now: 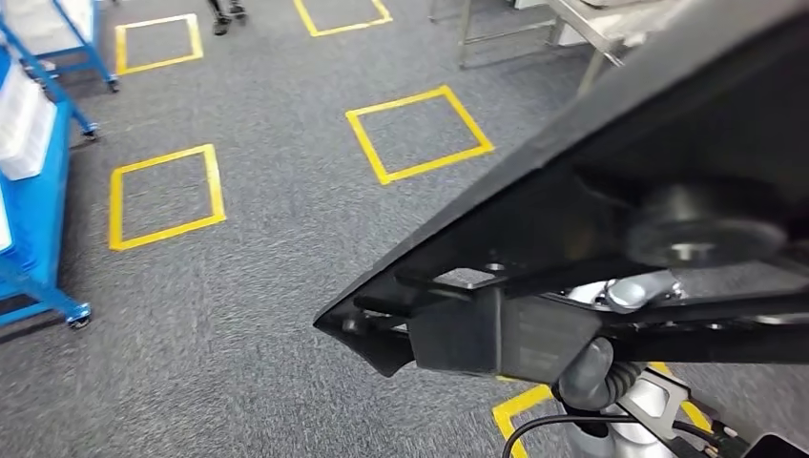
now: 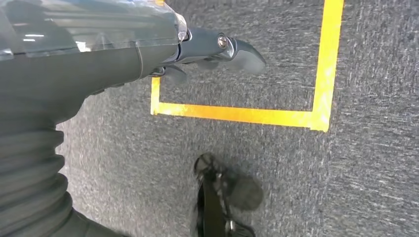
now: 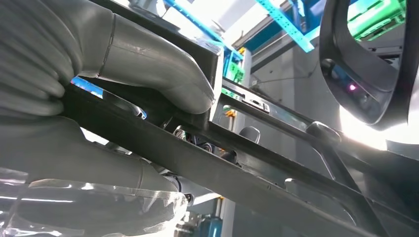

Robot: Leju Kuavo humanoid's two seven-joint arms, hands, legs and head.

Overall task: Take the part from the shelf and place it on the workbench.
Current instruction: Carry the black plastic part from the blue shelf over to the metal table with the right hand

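Observation:
The part (image 1: pixel 591 210) is a large flat black plastic panel with brackets and a round knob, and it covers the right half of the head view, tilted over the floor. My right hand (image 1: pixel 587 374) grips it from underneath. In the right wrist view the thumb (image 3: pixel 158 74) presses on a black bar of the part (image 3: pixel 237 173), with the other fingers below it. My left hand (image 2: pixel 212 49) hangs over the grey carpet with nothing in it, its fingers loosely apart.
Blue wheeled shelf carts (image 1: pixel 33 191) stand along the left edge. Yellow tape squares (image 1: pixel 420 134) mark the grey carpet. Metal table legs (image 1: pixel 534 29) show at the top right. A person's feet (image 1: pixel 226 14) stand at the far top.

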